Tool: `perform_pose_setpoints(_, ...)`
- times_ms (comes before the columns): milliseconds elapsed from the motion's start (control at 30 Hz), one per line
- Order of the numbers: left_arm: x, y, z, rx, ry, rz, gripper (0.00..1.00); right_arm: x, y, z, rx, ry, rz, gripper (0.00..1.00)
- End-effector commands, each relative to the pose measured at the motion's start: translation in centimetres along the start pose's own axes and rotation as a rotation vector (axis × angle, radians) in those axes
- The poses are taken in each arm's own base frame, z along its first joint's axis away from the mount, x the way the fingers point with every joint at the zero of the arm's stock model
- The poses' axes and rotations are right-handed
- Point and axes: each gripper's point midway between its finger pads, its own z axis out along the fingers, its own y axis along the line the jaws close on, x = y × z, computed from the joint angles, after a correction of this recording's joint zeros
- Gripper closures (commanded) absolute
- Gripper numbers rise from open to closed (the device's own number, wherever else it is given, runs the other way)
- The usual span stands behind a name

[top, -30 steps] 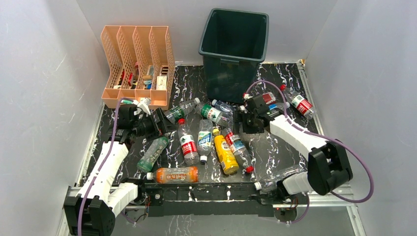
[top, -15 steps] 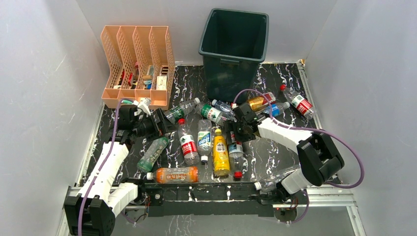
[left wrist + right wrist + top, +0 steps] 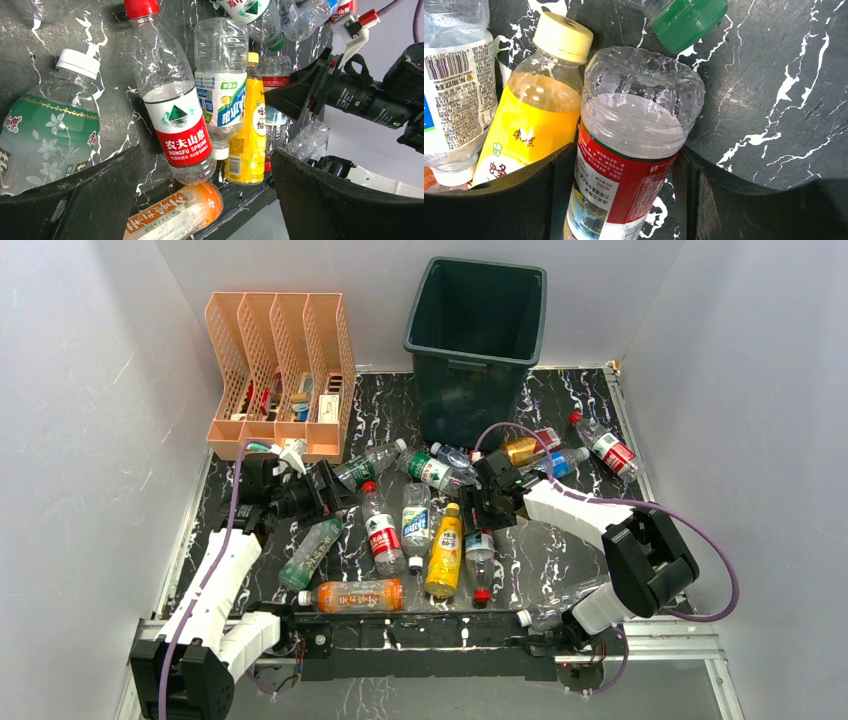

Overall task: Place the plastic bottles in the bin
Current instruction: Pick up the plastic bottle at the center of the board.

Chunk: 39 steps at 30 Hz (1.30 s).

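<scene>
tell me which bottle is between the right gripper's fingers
The red-label bottle beside the yellow bottle: the right gripper's fingers flank its sides, while every other bottle lies outside them.

Bright even light, soft shadows, small glints on plastic bottles (image 3: 175, 115), sharp focus

"NONGFU SPRING" and 农夫山泉 on red-capped bottle (image 3: 175, 120), small Chinese print on red-labelled bottle (image 3: 624, 185), too fine to read
</scene>
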Motion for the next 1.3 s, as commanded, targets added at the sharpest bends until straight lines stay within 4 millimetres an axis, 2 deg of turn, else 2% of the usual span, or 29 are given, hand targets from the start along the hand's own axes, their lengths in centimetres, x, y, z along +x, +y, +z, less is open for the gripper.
perform_pose_setpoints(0, 0.5, -0.9, -0.6, 0.036, 0.008, -0.001, 0.02, -0.4, 0.0, -0.4, 0.01, -0.015, 0.003, 0.51)
perform_pose_setpoints(267, 0.5, -1.0, -0.7, 0.04, 0.007, 0.001, 0.02, -3.1, 1.4, -4.1, -0.022, -0.098, -0.003, 0.55)
perform_pose_setpoints(567, 0.3, -1.1, -0.6, 0.042, 0.005, 0.003, 0.02, -6.8, 3.1, -9.4, -0.068, -0.219, -0.022, 0.57)
perform_pose_setpoints(900, 0.1, -1.2, -0.6, 0.044, 0.008, 0.005, 0.02, -13.3, 7.3, -18.3, -0.195, -0.42, -0.05, 0.56)
perform_pose_setpoints(1267, 0.0, -1.3, -0.6, 0.046, 0.007, 0.005, 0.02, -18.1, 11.6, -26.5, -0.366, -0.601, -0.084, 0.55)
